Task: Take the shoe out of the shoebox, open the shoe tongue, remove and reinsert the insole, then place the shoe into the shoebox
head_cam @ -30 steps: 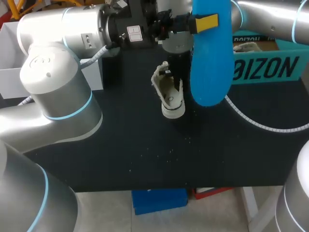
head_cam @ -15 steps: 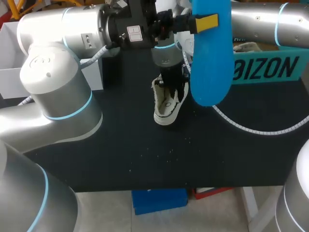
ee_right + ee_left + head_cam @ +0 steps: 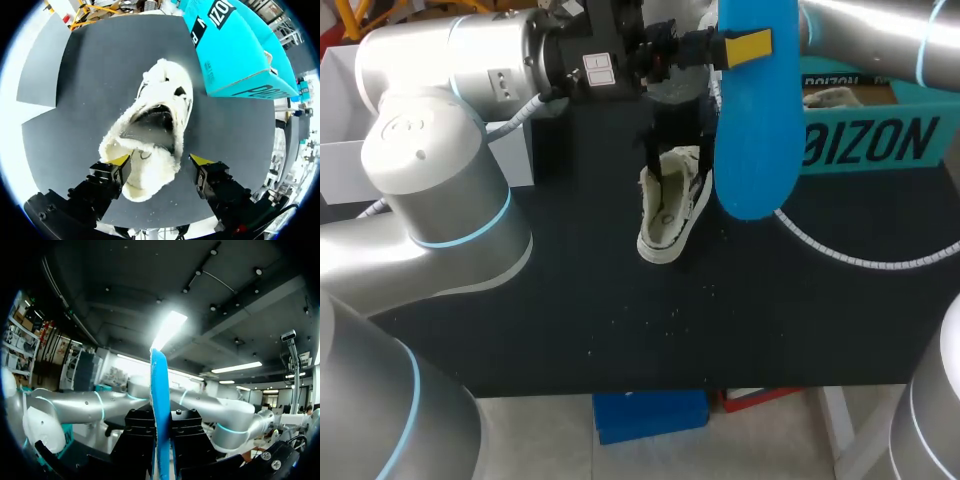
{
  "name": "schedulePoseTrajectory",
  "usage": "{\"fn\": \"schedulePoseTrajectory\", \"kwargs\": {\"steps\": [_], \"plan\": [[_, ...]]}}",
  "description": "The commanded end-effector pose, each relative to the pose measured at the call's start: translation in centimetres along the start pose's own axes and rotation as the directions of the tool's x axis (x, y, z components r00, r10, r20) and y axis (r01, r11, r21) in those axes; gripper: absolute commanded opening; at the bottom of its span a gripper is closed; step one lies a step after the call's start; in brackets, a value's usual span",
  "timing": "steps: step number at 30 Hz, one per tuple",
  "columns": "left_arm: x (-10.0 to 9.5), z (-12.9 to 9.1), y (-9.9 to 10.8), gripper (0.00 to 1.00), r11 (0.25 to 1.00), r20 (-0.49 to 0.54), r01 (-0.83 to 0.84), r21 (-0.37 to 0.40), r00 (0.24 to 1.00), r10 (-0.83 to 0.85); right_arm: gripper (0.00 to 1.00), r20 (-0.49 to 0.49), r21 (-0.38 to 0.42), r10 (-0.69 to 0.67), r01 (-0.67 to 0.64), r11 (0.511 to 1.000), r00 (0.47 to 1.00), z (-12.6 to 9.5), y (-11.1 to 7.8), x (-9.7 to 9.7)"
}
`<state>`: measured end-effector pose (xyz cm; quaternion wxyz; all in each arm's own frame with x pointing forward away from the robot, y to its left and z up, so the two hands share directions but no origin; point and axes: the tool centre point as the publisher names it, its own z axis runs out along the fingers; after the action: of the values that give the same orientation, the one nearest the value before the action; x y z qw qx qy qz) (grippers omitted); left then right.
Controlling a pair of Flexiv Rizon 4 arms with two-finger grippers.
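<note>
Aloft, the left gripper (image 3: 161,416) clamps the blue insole (image 3: 755,130) upright between its fingers. The shoe (image 3: 155,120) sits beneath the right gripper (image 3: 161,161), whose fingers are spread and empty. Reinsertion looks next: the insole must come down toe-first into the shoe's mouth.

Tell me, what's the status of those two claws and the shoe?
Left gripper shut on blue insole, upright. Right gripper open, straddling shoe. Shoe on table beside shoebox, insole out.
</note>
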<state>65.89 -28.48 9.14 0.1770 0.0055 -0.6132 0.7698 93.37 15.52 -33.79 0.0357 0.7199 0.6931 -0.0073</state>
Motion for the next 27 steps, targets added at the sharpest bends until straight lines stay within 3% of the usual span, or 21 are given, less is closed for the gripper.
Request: {"fn": "schedulePoseTrajectory", "kwargs": {"steps": [1,3,5,21,23,25,27], "plan": [[0.0,0.1,0.1,0.0,1.0,0.001,-0.001,0.0,1.0,0.001,1.0,-0.227,-0.061,-0.011,-0.003,0.998,0.974,-4.7,-1.5,-4.5],[0.0,0.1,0.1,0.0,1.0,0.001,-0.001,0.0,1.0,0.001,1.0,-0.329,-0.057,-0.018,-0.001,0.998,0.944,-5.7,-1.5,-4.6],[0.0,0.1,0.1,0.0,1.0,0.001,-0.001,0.0,1.0,0.001,1.0,-0.557,-0.043,-0.05,0.031,0.999,0.829,-6.8,-1.5,-4.4],[0.0,0.1,0.1,0.0,1.0,0.001,-0.001,0.0,1.0,0.001,1.0,-0.567,-0.059,-0.061,0.033,0.998,0.822,-7.3,-1.5,-4.4],[0.0,0.1,0.1,0.0,1.0,0.001,-0.001,0.0,1.0,0.001,1.0,-0.605,-0.052,-0.034,0.003,0.999,0.796,-7.9,-1.8,-5.0],[0.0,0.1,0.1,0.0,1.0,0.001,-0.001,0.0,1.0,0.001,1.0,-0.695,-0.04,-0.009,-0.026,0.999,0.719,-8.5,-2.0,-5.1],[0.0,0.1,0.1,0.0,1.0,0.001,-0.001,0.0,1.0,0.001,1.0,-0.726,-0.035,0.001,-0.038,0.999,0.688,-8.7,-2.0,-5.1]]}}
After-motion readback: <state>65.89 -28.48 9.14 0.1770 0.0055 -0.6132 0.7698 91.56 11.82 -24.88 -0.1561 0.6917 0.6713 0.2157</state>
